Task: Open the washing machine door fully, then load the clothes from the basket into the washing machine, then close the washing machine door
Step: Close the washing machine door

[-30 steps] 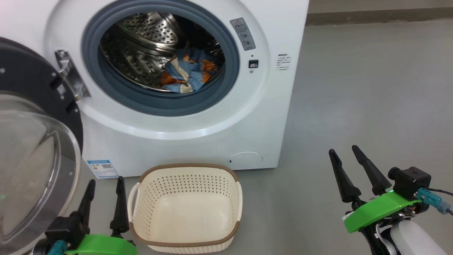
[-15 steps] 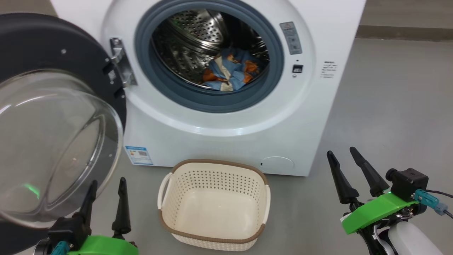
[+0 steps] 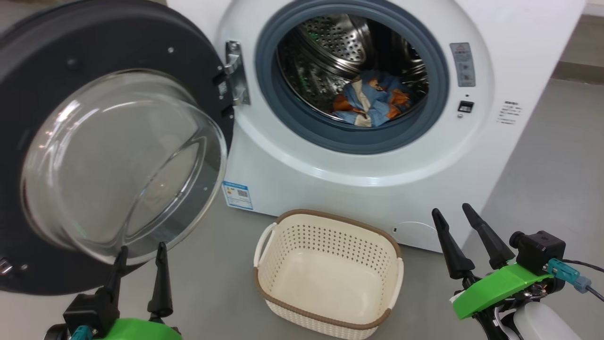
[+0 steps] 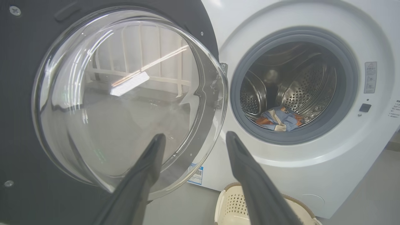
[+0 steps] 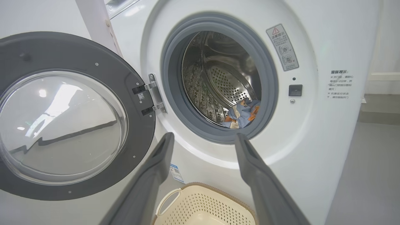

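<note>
The white washing machine (image 3: 358,189) faces me with its black door (image 3: 108,38) swung wide open to the left, its glass bowl bulging toward me. Blue and orange clothes (image 3: 370,101) lie low in the steel drum; the left wrist view shows the clothes (image 4: 279,118) and the right wrist view shows the clothes (image 5: 242,114) too. The cream basket (image 3: 325,276) stands on the floor before the machine with nothing in it. My left gripper (image 3: 140,249) is open, low, just in front of the door's glass. My right gripper (image 3: 450,210) is open, right of the basket.
Grey floor (image 3: 557,170) stretches to the right of the machine. The open door (image 4: 18,93) takes up the room on my left, close to my left fingers (image 4: 147,168). A blue label (image 3: 237,194) sits low on the machine's front.
The head camera has swung left, so the machine, door and basket sit further right in the picture. Both grippers hold the same pose, open and empty.
</note>
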`<state>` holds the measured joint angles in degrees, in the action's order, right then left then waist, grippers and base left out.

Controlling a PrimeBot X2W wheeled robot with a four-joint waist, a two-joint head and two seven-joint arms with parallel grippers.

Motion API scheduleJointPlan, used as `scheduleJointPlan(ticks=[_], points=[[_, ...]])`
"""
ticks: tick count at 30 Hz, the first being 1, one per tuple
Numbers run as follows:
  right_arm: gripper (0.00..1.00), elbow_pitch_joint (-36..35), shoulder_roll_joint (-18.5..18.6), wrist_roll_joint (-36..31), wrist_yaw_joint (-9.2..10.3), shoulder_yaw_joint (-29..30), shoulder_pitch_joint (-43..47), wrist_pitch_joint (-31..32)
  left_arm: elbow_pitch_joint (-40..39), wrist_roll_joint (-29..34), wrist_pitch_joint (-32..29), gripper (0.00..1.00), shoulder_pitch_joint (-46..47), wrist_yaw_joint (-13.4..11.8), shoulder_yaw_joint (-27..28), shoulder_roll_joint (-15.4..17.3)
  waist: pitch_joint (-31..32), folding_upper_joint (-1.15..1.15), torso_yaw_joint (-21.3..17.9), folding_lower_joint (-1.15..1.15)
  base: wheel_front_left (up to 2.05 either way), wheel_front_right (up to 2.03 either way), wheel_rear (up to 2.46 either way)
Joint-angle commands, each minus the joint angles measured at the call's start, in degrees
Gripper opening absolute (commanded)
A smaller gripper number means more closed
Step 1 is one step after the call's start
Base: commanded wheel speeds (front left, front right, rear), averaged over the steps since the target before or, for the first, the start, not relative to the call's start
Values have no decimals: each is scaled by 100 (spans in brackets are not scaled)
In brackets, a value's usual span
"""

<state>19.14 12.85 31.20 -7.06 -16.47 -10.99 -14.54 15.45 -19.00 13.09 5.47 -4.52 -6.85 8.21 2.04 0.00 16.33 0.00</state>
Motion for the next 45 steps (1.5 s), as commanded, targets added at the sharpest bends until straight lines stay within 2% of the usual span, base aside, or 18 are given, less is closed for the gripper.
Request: scheduleJointPlan(ticks=[1,19,45], points=[[100,-114,31,-93,-43,-107,22,-46,-182,29,-29,100,47,-42,165,142,32,0,311,0,0,0,0],[100,-39,-37,-203,-43,-103,64,-46,-263,-25,-103,100,-9,-143,142,233,55,0,911,0,0,0,0],[100,-69,-22,-150,-43,-93,76,-46,-330,-125,-74,100,-30,-252,117,292,19,0,849,0,0,0,0]])
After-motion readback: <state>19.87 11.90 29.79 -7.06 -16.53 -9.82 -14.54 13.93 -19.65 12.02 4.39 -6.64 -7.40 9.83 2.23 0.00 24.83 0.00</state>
